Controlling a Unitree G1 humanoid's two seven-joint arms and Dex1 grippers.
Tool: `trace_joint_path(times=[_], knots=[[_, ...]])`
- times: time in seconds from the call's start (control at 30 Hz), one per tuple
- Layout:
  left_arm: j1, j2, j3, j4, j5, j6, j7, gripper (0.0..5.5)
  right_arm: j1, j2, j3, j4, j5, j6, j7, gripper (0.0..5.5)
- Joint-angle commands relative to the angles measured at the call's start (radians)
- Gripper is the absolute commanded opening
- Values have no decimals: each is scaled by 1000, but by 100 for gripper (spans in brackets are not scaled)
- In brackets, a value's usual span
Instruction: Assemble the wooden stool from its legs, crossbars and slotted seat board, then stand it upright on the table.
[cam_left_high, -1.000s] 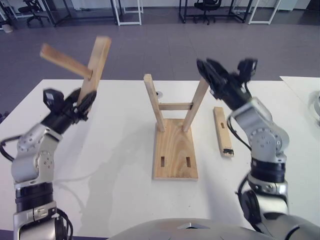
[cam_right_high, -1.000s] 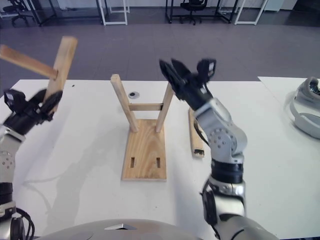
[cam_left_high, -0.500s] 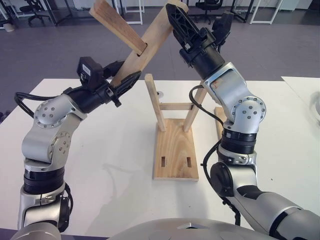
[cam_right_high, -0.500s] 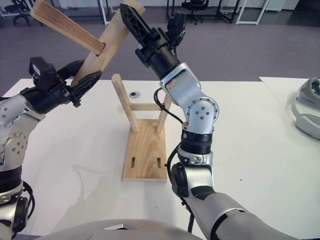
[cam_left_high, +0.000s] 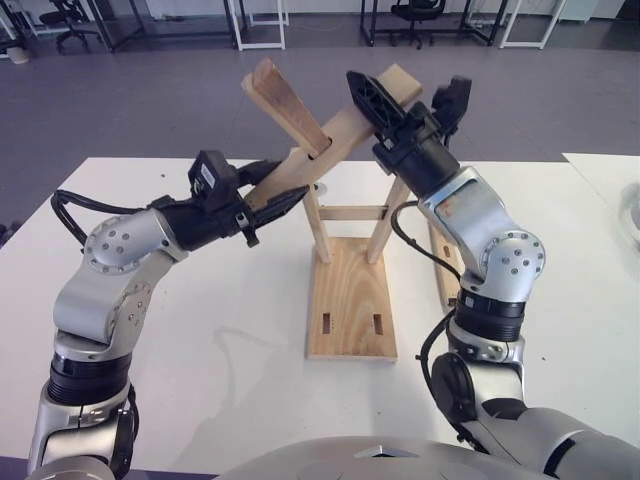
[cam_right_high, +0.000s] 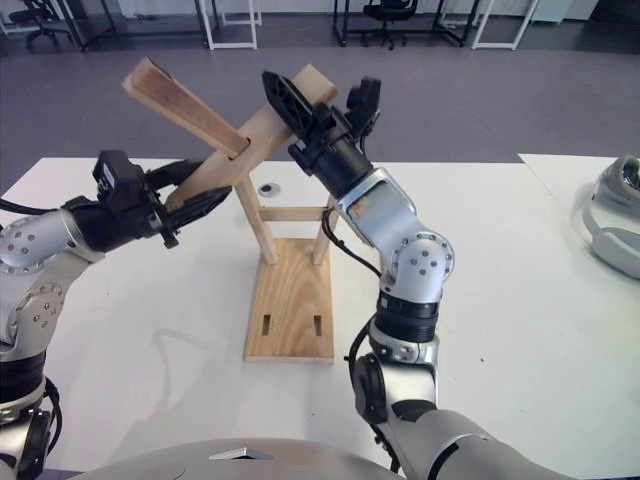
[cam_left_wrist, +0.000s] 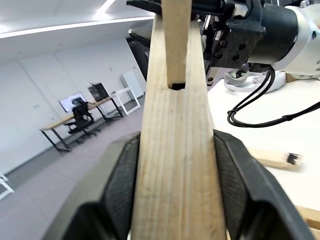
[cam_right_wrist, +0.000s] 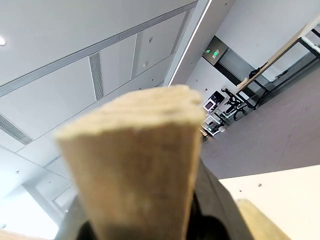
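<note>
A wooden leg (cam_left_high: 340, 135) with a crossbar (cam_left_high: 285, 100) stuck in its slot hangs tilted in the air above the table. My left gripper (cam_left_high: 268, 200) is shut on the leg's lower end. My right gripper (cam_left_high: 390, 112) is shut on its upper end, which shows close up in the right wrist view (cam_right_wrist: 135, 165). In the left wrist view the leg (cam_left_wrist: 177, 165) runs away between dark fingers (cam_left_wrist: 120, 185). Below lies the slotted seat board (cam_left_high: 350, 295) with two legs (cam_left_high: 310, 205) and a crossbar (cam_left_high: 350, 212) standing on its far end.
A loose wooden leg (cam_left_high: 443, 262) lies on the table right of the seat board, partly behind my right arm. A small round fitting (cam_right_high: 267, 189) sits in the table behind the stool. A white headset (cam_right_high: 612, 215) rests on the neighbouring table at far right.
The held leg with its crossbar has swung from the far left toward the middle and risen over the standing legs. My right gripper rose and took hold of its upper end.
</note>
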Motion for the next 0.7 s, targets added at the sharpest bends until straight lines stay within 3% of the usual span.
trace_joint_path(times=[0.03,0.17,0.23,0.3,0.53,0.7], knots=[[142,-2,6,-56,-35,12,-11,276,297,-101,-77,-235,-16,-26,-41,102],[470,-33,87,-95,23,-23,61,346,683,-191,-158,-453,-7,-44,-74,102],[565,-15,11,-25,169,-76,87,372,818,-202,-166,-499,-16,-66,-84,102],[618,7,-78,41,299,-128,93,373,857,-219,-156,-485,-64,-86,-93,102],[565,-21,-201,153,436,-140,114,373,926,-292,-151,-431,-170,-128,-93,102],[524,-71,-277,110,420,-78,111,373,916,-375,-162,-419,-277,-153,-99,107]])
